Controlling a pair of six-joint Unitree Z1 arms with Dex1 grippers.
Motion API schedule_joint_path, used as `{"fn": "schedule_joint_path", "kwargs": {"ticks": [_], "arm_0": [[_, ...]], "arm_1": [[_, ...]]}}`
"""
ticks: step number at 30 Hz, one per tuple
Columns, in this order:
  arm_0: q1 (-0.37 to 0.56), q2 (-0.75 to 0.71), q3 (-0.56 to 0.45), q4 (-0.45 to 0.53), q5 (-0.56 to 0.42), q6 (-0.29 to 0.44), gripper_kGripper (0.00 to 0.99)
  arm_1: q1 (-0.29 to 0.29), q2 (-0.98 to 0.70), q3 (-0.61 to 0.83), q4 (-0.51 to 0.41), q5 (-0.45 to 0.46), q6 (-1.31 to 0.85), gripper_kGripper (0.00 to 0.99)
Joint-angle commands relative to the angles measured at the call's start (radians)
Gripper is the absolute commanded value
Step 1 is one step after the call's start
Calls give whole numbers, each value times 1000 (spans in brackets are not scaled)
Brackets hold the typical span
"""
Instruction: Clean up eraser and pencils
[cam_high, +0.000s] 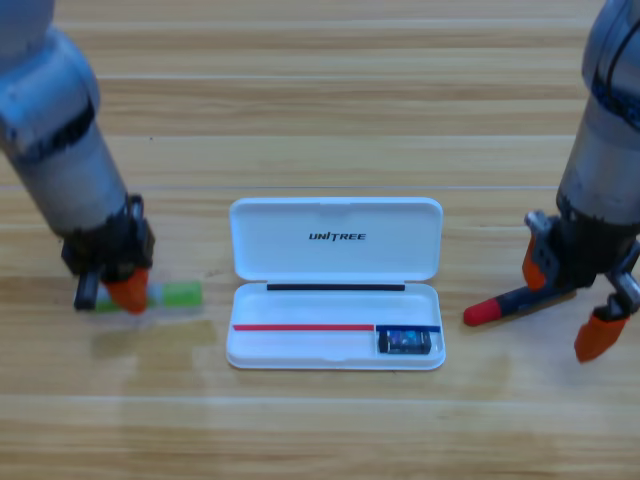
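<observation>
Left claw (128, 290) hides its grip over green pencil (176, 294); right claw (572, 312) spread beside red-ended pencil (505, 305)

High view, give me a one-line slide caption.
Eraser sits in the open white case; left gripper at the green-white pencil, right gripper over the red-ended pencil.

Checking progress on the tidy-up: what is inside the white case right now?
Only the eraser lies in the white case, at its lower right corner. Neither pencil is inside. Whatever the eraser covers is hidden.
</observation>
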Motion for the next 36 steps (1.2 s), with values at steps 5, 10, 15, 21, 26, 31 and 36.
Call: {"fn": "schedule_joint_path", "kwargs": {"ticks": [5,10,15,21,26,31,36], "arm_0": [[-97,-73,-236,225,28,-53,0],[-151,-56,-298,266,33,-96,0],[-198,-23,-319,272,34,-131,0],[-232,20,-334,272,34,-162,0],[-249,51,-348,272,30,-177,0],[-269,79,-364,271,27,-197,0],[-295,111,-379,266,19,-215,0]], "arm_1": [[-125,164,5,-152,-12,-72,870],[-125,202,-20,-167,3,-87,839],[-120,227,-46,-170,12,-89,807],[-118,242,-43,-167,5,-107,299],[-118,234,-23,-156,0,-127,0],[-118,231,-20,-141,-21,-130,0],[-111,185,-29,-123,-21,-107,0]]}}
